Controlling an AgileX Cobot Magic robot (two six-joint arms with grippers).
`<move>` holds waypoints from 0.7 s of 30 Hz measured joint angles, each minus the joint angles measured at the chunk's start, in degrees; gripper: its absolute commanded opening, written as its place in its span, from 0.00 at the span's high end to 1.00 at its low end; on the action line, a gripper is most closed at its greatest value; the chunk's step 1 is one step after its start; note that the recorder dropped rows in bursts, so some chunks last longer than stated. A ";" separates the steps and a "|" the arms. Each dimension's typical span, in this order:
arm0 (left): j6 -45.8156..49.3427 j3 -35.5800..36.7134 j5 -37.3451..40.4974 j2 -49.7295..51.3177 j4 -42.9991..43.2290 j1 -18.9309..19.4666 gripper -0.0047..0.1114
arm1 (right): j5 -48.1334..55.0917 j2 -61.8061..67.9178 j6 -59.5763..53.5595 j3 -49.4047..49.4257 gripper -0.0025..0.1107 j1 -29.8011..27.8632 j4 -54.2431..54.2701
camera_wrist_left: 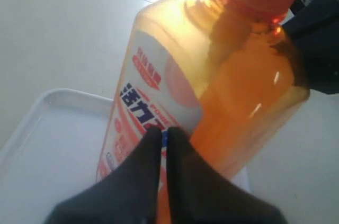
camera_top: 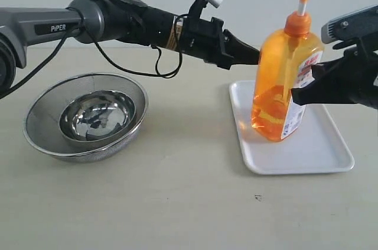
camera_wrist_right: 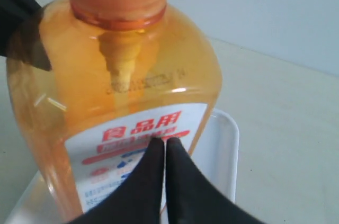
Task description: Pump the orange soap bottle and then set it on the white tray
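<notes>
The orange soap bottle (camera_top: 282, 81) is held up between my two grippers above the white tray (camera_top: 322, 152), leaning slightly, with its pump head up. My left gripper (camera_top: 257, 56) is shut, and its tips press the bottle's upper left side. My right gripper (camera_top: 295, 94) is also shut, with its tips against the label on the opposite side. Neither gripper has the bottle between its own fingers; the bottle sits between the two. In the left wrist view the shut left gripper (camera_wrist_left: 164, 131) meets the bottle (camera_wrist_left: 238, 102) above the tray (camera_wrist_left: 53, 139). In the right wrist view the shut right gripper (camera_wrist_right: 165, 140) touches the bottle (camera_wrist_right: 127, 91), above the tray (camera_wrist_right: 222, 144).
A round steel mesh strainer (camera_top: 44, 126) with a smaller steel bowl (camera_top: 97, 114) inside it sits on the table at the left. A black cable hangs from the left arm over the table behind the strainer.
</notes>
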 measured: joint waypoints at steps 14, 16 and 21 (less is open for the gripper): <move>-0.36 0.00 -4.58 0.00 0.84 0.00 0.92 | 3.11 0.59 -2.62 -2.86 0.98 -0.12 0.09; -0.36 0.00 -4.98 0.00 0.84 0.00 0.92 | 3.11 0.59 -3.06 -2.96 0.98 -0.12 0.09; -0.44 0.00 -5.84 0.00 0.94 -0.50 0.92 | 3.11 0.59 -3.58 -3.04 0.98 -0.12 0.21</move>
